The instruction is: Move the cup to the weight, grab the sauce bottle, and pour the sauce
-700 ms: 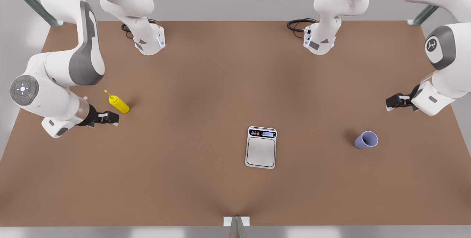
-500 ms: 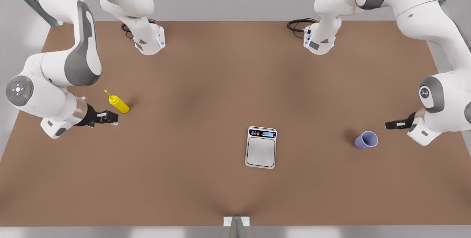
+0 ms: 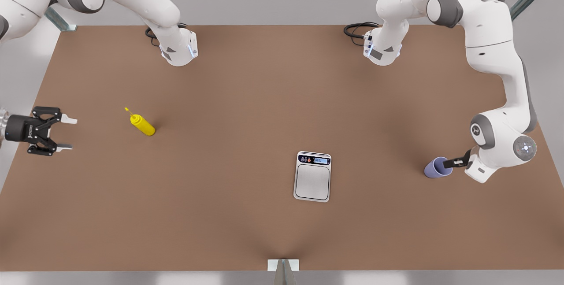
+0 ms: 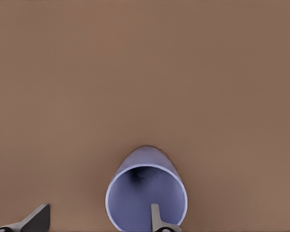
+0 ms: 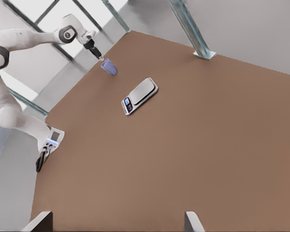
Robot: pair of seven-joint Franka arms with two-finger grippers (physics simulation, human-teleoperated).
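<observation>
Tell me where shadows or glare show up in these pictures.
Front view: soft dark shadows beside the cup and sauce bottle, darker patches across the brown table, no glare. Left wrist view: the cup's inside is shaded near its bottom. Right wrist view: bright light behind the frame.

In the front view, the left gripper (image 3: pixel 450 162) overlaps the rim of the cup (image 3: pixel 435 168); we cannot tell which parts touch. In the left wrist view, both fingers (image 4: pixel 157 218) and the cup's near rim are cut off by the frame edge. The right gripper (image 3: pixel 67 133), at the table (image 3: pixel 246 100) edge, has its arm cropped. The weight (image 3: pixel 312 176) display is too small to read.
</observation>
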